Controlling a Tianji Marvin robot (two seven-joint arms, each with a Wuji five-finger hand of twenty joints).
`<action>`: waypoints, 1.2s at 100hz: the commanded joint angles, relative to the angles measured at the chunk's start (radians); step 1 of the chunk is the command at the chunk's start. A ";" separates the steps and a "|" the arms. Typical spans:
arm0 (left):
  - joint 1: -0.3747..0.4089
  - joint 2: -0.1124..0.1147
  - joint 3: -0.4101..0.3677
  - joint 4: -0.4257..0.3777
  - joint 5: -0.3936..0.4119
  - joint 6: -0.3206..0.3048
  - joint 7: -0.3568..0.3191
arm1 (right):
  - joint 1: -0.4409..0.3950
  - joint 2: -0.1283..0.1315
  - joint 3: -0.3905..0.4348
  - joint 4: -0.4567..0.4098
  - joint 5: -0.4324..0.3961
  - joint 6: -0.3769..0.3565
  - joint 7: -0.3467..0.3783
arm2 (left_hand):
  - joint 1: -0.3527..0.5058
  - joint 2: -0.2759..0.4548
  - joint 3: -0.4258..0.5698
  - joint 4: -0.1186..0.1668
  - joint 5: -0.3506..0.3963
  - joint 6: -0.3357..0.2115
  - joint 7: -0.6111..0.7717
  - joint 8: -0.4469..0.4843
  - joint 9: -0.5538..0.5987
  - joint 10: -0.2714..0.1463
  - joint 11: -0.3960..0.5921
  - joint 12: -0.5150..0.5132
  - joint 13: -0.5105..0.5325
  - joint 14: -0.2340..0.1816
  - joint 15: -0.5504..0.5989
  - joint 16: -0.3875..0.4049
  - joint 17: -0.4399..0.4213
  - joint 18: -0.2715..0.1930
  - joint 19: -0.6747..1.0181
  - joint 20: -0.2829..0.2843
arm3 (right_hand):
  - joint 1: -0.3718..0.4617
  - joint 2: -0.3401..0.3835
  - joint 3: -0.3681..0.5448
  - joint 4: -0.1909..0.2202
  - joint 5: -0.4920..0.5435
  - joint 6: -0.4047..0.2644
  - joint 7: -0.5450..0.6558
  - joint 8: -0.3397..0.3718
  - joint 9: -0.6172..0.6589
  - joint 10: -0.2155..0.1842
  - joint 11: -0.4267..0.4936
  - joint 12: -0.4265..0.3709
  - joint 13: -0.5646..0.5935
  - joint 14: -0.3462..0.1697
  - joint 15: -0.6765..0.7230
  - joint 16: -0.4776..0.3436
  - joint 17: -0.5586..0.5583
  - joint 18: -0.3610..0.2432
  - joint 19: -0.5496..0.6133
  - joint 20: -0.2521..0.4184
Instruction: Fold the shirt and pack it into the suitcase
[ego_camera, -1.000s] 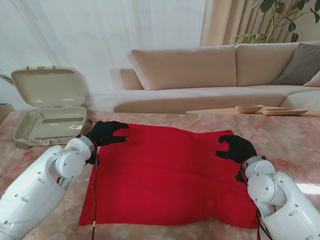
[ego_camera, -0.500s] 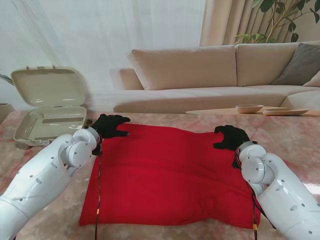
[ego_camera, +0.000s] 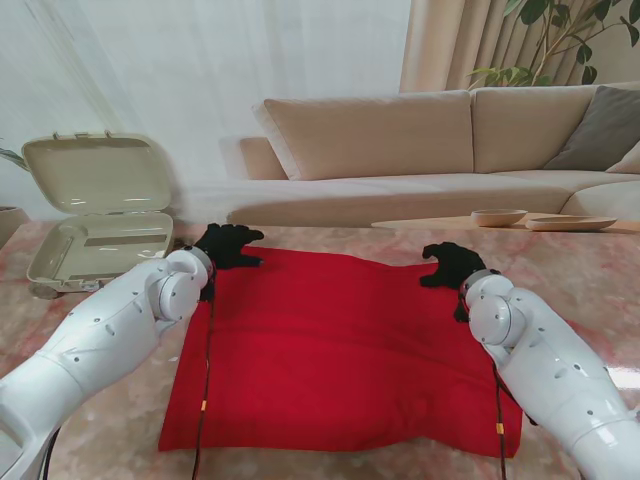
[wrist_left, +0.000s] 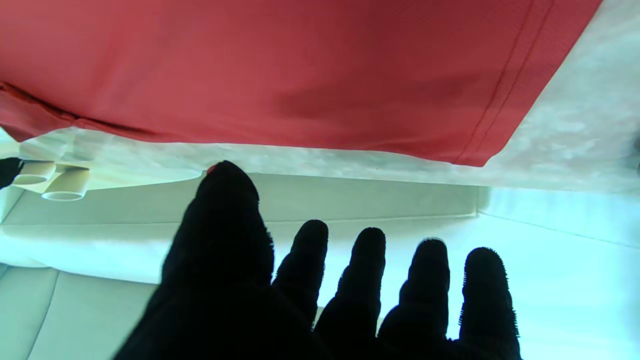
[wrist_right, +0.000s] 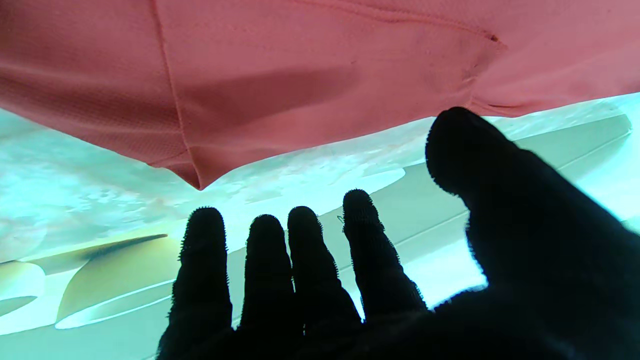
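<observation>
Now red shirt (ego_camera: 340, 350) lies flat on the marble table (ego_camera: 590, 290), left hand (ego_camera: 228, 245) and right hand (ego_camera: 450, 265) both spread, holding nothing, over its far corners, open suitcase (ego_camera: 95, 215) far left.

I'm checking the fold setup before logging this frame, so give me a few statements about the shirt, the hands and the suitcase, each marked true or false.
1. The red shirt lies spread on the table. True.
2. The suitcase is closed. False: its lid stands open, on the robot's left.
3. Both hands are at the shirt's far corners. True: the left hand and the right hand are each at one.
4. The right hand grips a bunch of cloth. False: its fingers are spread and hold nothing.
5. The shirt is already in the suitcase. False: it is on the table beside it.
</observation>
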 joint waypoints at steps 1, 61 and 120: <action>-0.040 -0.017 0.033 0.044 0.001 -0.016 0.018 | 0.023 -0.009 -0.012 0.027 0.015 0.000 0.007 | 0.045 -0.003 -0.015 0.005 -0.021 0.010 0.001 -0.012 -0.055 0.004 0.004 -0.013 -0.057 -0.015 -0.037 -0.017 -0.022 -0.019 -0.054 -0.020 | -0.026 -0.018 0.026 -0.049 -0.037 0.009 -0.011 0.002 -0.031 -0.009 0.007 -0.011 -0.040 -0.022 0.006 -0.027 -0.011 -0.002 0.014 -0.018; -0.216 -0.131 0.257 0.339 -0.130 -0.086 0.040 | 0.157 -0.047 -0.134 0.247 0.129 -0.009 -0.049 | 0.032 0.010 -0.017 0.003 -0.040 0.001 -0.001 -0.013 -0.064 0.002 0.002 -0.016 -0.072 -0.014 -0.038 -0.019 -0.023 -0.021 -0.129 0.020 | -0.031 -0.010 0.031 -0.049 -0.037 0.008 -0.011 0.010 -0.054 -0.014 0.023 -0.016 -0.087 -0.035 0.004 -0.047 -0.043 -0.023 0.015 -0.023; -0.258 -0.208 0.334 0.525 -0.206 -0.139 0.010 | 0.158 -0.046 -0.153 0.275 0.153 -0.008 -0.021 | 0.040 0.005 -0.016 0.004 -0.052 -0.031 0.005 -0.002 0.017 0.005 0.029 0.003 0.067 -0.010 0.021 0.038 -0.015 0.003 -0.026 0.146 | -0.033 0.004 0.015 -0.048 -0.018 0.002 -0.003 0.013 -0.031 -0.007 0.026 -0.020 -0.042 -0.017 0.030 -0.038 -0.038 -0.016 0.008 -0.030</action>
